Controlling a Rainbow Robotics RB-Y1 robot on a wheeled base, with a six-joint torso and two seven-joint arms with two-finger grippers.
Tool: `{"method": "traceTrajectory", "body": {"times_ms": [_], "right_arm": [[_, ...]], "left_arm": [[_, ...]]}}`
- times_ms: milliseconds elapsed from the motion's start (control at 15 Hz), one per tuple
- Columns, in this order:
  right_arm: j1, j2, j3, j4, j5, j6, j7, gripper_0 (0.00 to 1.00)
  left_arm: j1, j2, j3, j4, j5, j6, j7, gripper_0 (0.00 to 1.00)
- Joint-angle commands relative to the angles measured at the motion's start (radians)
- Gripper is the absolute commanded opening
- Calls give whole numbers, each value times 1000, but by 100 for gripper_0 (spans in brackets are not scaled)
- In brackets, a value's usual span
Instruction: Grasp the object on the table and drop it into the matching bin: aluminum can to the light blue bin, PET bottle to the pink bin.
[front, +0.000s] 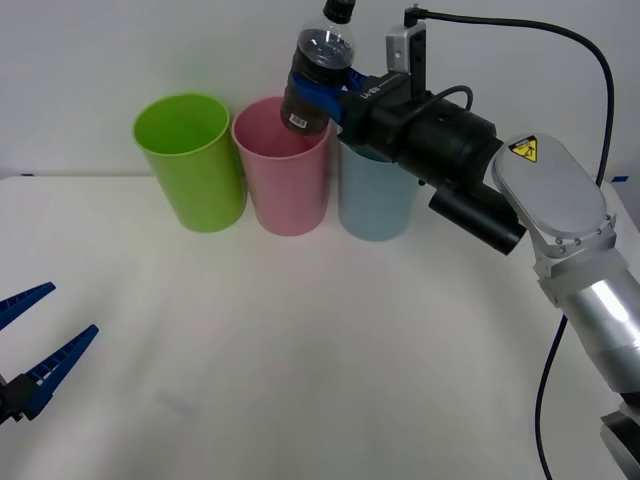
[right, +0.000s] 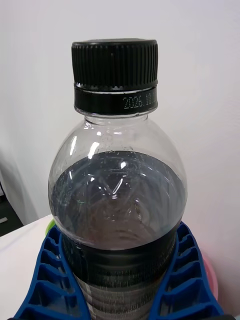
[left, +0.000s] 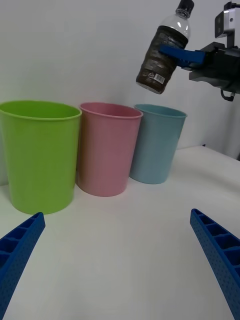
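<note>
A small clear PET bottle (front: 318, 72) with a black cap and dark label band hangs tilted in the air, held by my right gripper (front: 325, 92), which is shut on its label band. It hovers over the right side of the pink bin's (front: 283, 170) rim, with the light blue bin (front: 375, 200) just to the right. The right wrist view shows the bottle (right: 117, 200) close up between the blue fingers (right: 52, 280). From the left wrist view the bottle (left: 162, 55) floats above the pink bin (left: 106, 150) and light blue bin (left: 155, 145). My left gripper (front: 28, 345) is held open well above the table's left.
A lime green bin (front: 190, 160) stands left of the pink one, all three in a row at the back of the white table (front: 300, 350). A black cable (front: 590, 70) loops above the right arm. A white wall lies behind.
</note>
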Motion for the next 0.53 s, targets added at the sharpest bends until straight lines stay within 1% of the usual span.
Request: {"method": "traceTrajectory", "body": {"times_ms": [67, 133, 533], "right_arm": [[-71, 49, 0, 103, 28, 27, 6, 0], [-97, 71, 0, 145, 48, 39, 6, 0], [-210, 160, 0, 332, 80, 93, 17, 0]], "left_arm": [[0, 0, 0, 0, 0, 0, 0, 100], [0, 0, 0, 0, 0, 0, 0, 100], [0, 0, 0, 0, 0, 0, 0, 100]]}}
